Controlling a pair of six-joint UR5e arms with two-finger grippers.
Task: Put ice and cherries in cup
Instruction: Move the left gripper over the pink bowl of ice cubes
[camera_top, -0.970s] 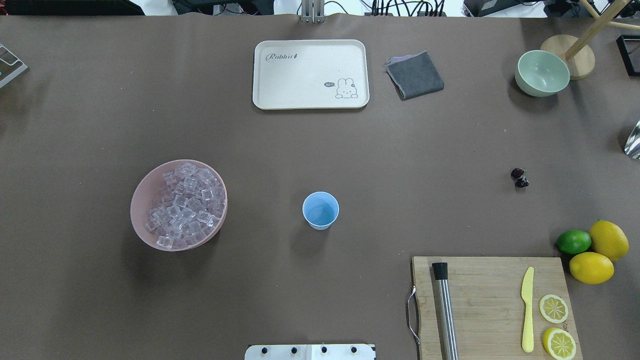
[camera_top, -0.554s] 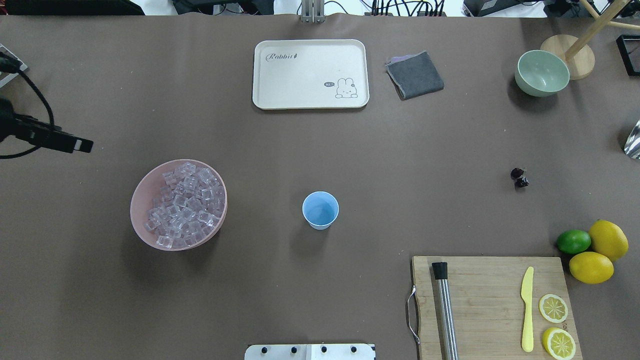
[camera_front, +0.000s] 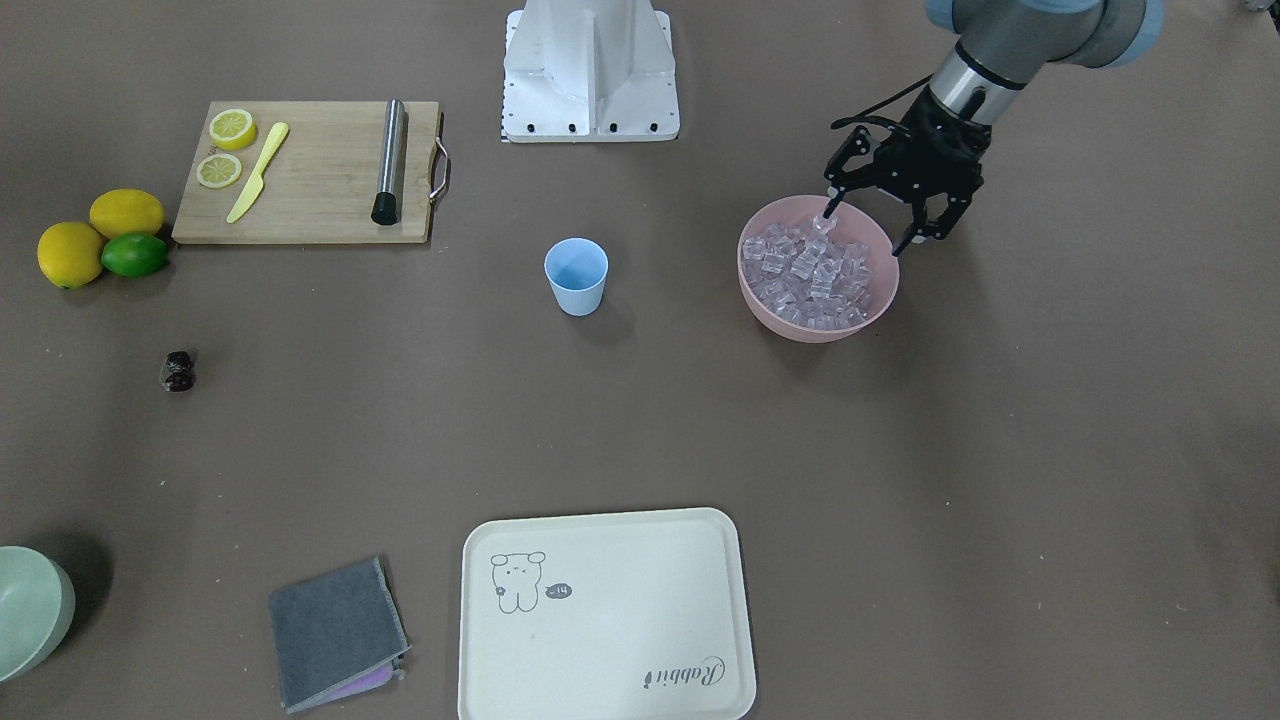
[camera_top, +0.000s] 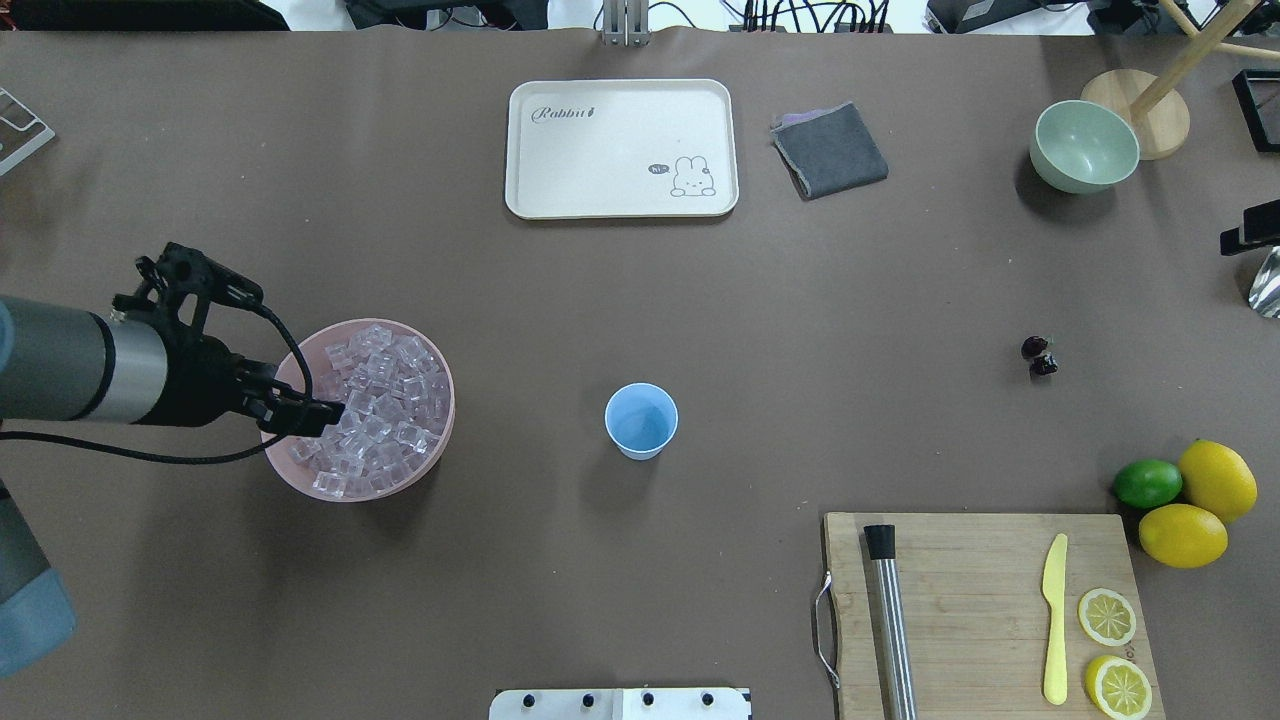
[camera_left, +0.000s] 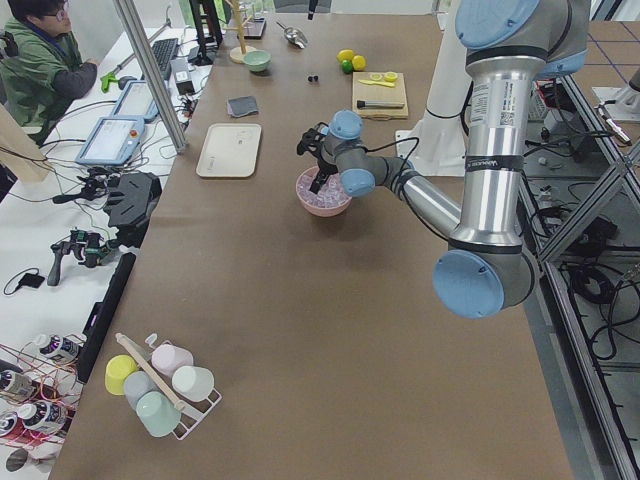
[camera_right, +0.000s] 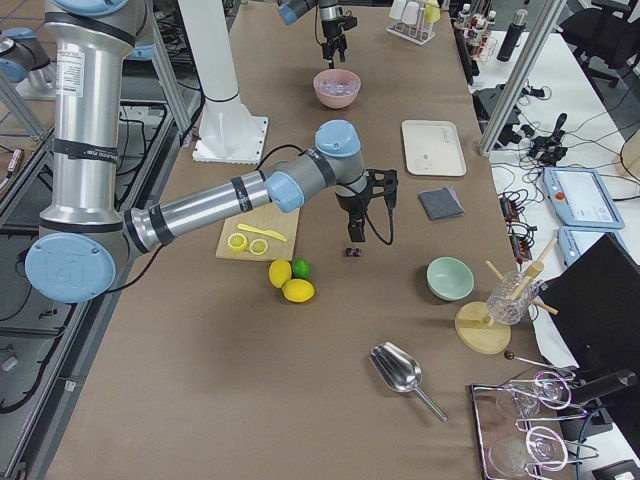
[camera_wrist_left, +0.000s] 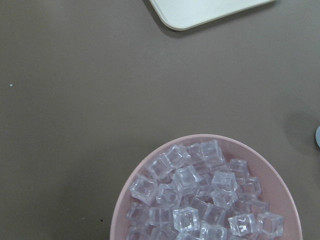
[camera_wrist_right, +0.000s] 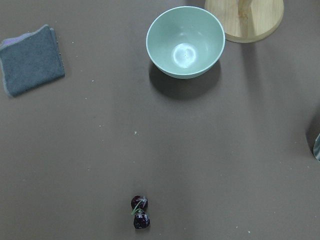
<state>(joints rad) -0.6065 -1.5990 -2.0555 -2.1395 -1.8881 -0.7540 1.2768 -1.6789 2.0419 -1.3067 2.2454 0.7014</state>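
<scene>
The light blue cup (camera_top: 641, 420) stands upright and empty mid-table, also in the front view (camera_front: 576, 275). The ice (camera_top: 375, 410) fills a pink bowl (camera_top: 282, 385) to its left. My left gripper (camera_front: 866, 226) is open, low over the bowl's robot-side rim, fingertips still above the cubes; the overhead view shows it at the bowl's left (camera_top: 300, 412). The dark cherries (camera_top: 1039, 355) lie on the table at the right, low in the right wrist view (camera_wrist_right: 140, 212). My right gripper (camera_right: 356, 212) hovers above them; it is open.
A cutting board (camera_top: 980, 600) with a metal muddler, yellow knife and lemon slices is front right. Two lemons and a lime (camera_top: 1185, 495) sit beside it. A cream tray (camera_top: 620, 148), a grey cloth (camera_top: 830, 150) and a pale green bowl (camera_top: 1084, 146) are at the far side.
My left arm has come in from the left edge and its gripper has moved over the pink bowl. A black part of the right arm has appeared at the right edge.
</scene>
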